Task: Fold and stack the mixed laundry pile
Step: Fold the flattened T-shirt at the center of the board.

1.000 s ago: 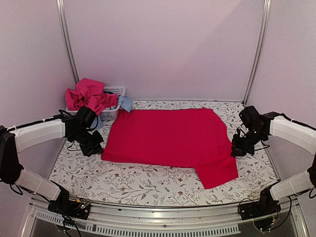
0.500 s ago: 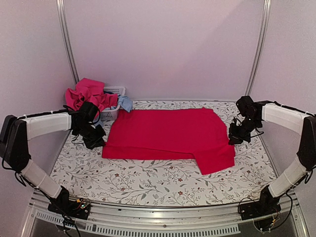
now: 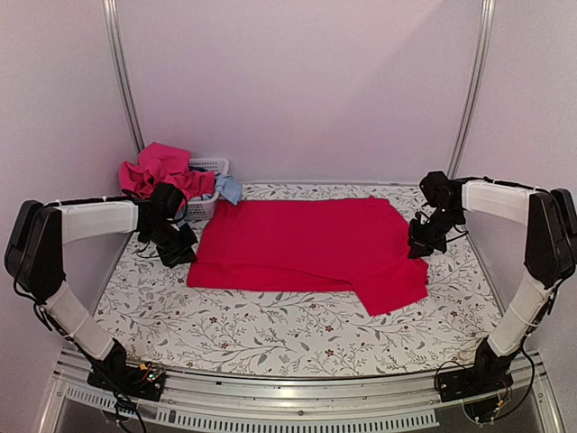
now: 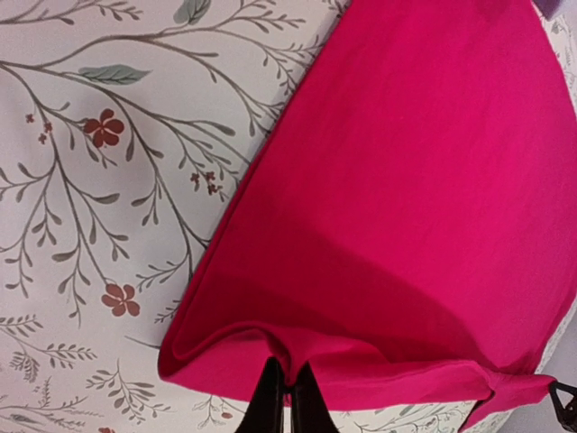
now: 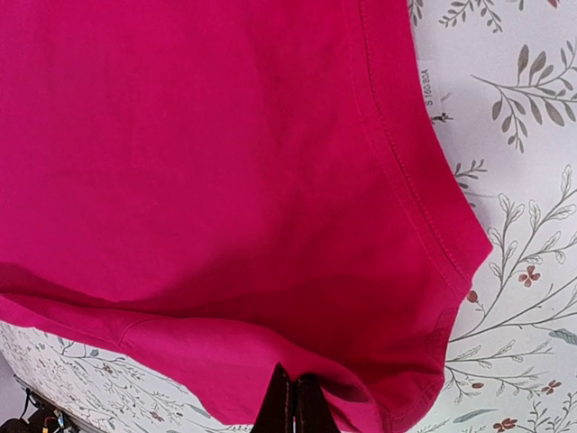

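Observation:
A large bright red garment [image 3: 306, 244] lies spread across the middle of the floral table, a sleeve flap sticking out at its near right. My left gripper [image 3: 187, 256] is shut on a fold at its left edge; the left wrist view shows that gripper [image 4: 288, 397] pinching the red cloth [image 4: 406, 180]. At the garment's right edge my right gripper [image 3: 416, 246] is shut too, seen up close [image 5: 295, 401] biting the hem of the red fabric [image 5: 225, 162]. The rest of the mixed laundry pile, pink pieces [image 3: 160, 171] and a light blue one [image 3: 229, 188], sits heaped at the back left.
A white slatted basket [image 3: 209, 165] under the heap stands in the back left corner. Metal posts [image 3: 126, 81] rise at both back corners. Bare floral tabletop [image 3: 270, 329] lies between the garment and the near rail. A white label [image 5: 436, 86] pokes out by the neckline.
Both grippers have moved toward the back of the table, still shut on the red garment's side edges. The garment's near edge and sleeve flap have drawn back with them.

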Tool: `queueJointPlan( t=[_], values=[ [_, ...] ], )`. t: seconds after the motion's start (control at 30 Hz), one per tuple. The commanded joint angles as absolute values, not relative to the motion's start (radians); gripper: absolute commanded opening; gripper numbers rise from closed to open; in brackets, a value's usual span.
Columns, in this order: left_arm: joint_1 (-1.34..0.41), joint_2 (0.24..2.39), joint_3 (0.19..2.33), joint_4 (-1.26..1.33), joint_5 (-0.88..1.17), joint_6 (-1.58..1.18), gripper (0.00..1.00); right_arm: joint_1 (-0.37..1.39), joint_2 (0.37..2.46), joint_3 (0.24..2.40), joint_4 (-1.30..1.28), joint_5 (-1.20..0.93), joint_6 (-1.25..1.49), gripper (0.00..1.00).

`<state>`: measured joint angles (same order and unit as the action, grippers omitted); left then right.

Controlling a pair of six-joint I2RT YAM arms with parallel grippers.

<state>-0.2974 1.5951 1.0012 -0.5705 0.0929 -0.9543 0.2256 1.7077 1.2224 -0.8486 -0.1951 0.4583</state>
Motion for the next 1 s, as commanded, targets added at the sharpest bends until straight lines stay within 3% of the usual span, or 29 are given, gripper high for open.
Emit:
queueJointPlan(
  t=[0.0,0.97],
  values=[
    [-0.276,1.614,1.021,-0.563,0.076,-0.946,0.0,0.217,1.758,1.261,-0.834,-0.212,0.434,0.0],
    [-0.22,1.675,1.033,-0.508,0.099,-0.922,0.0,0.187,1.886,1.376,-0.821,-0.214,0.423,0.0]
  ],
)
